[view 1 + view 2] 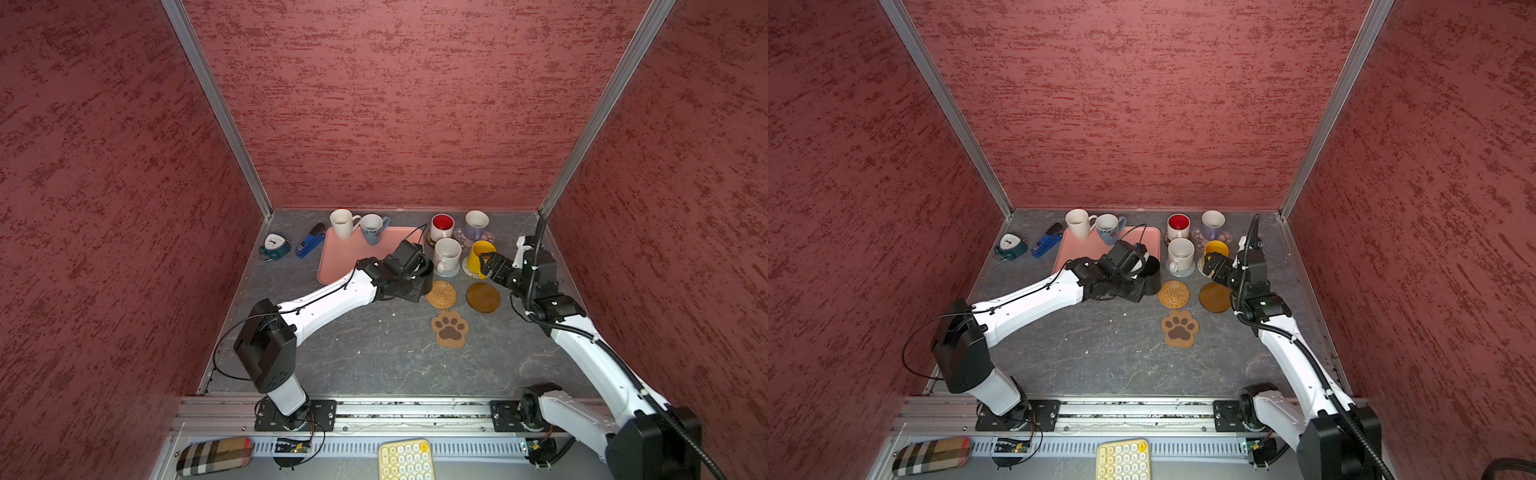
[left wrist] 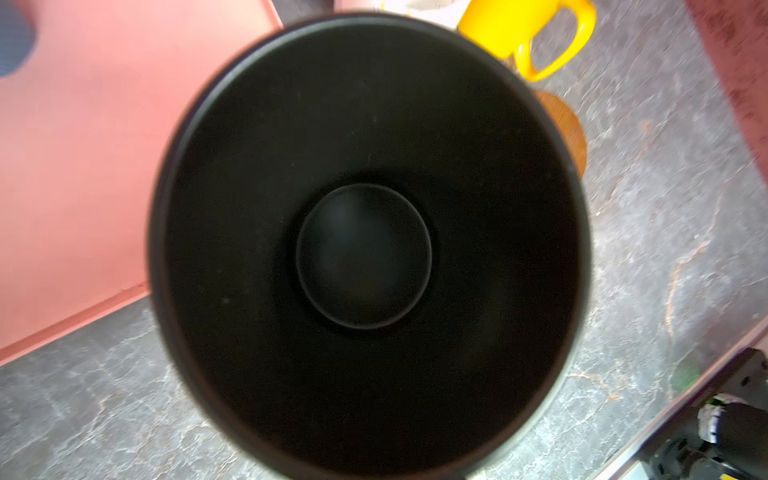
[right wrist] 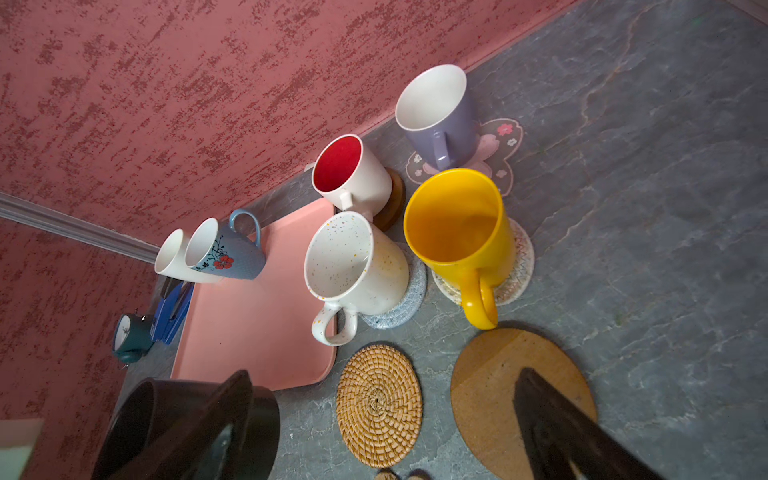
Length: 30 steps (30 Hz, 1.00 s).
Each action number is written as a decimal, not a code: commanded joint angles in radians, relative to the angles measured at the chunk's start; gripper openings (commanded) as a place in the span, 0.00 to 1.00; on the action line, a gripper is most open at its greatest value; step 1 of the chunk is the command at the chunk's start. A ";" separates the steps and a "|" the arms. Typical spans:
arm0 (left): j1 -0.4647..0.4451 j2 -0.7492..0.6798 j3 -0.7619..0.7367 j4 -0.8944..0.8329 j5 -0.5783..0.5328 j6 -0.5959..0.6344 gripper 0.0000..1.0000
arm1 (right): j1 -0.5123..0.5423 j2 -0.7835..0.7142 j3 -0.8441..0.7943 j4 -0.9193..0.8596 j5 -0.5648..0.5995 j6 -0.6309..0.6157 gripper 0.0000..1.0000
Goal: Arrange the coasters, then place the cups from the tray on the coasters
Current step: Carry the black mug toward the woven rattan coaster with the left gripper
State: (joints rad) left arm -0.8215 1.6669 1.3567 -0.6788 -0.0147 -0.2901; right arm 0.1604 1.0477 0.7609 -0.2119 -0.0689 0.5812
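Left gripper [image 1: 1139, 272] is recorded clamped on the black mug [image 1: 1152, 275], with the rattan coaster [image 1: 1173, 294] just beside its fingers; right gripper [image 1: 485, 266] is recorded spread wide, nothing held, the yellow mug [image 1: 481, 252] just beyond its fingertips and the tray [image 1: 345, 259] beyond the left fingers.

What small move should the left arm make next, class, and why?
Probably carry the black mug a little sideways until it is over the round straw mat, then lower it. The left claw is shut on that mug, which is just beside the mat. The mat is bare, so it looks like the nearest free spot.
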 commanded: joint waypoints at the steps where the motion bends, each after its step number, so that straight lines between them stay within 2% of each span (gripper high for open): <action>1: -0.022 0.027 0.048 0.089 -0.030 0.023 0.00 | -0.020 0.009 -0.025 0.026 -0.032 0.034 0.99; 8: -0.030 0.085 0.058 0.134 -0.023 0.020 0.00 | -0.036 0.038 -0.056 0.061 -0.053 0.036 0.99; 15: -0.033 0.156 0.109 0.156 -0.012 0.033 0.00 | -0.041 0.069 -0.075 0.102 -0.122 0.021 0.99; 30: -0.034 0.248 0.163 0.187 0.012 0.053 0.00 | -0.053 0.119 -0.073 0.136 -0.141 0.009 0.99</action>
State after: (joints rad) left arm -0.8528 1.9156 1.4708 -0.5816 -0.0147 -0.2596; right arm 0.1139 1.1603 0.6968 -0.1158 -0.1967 0.5980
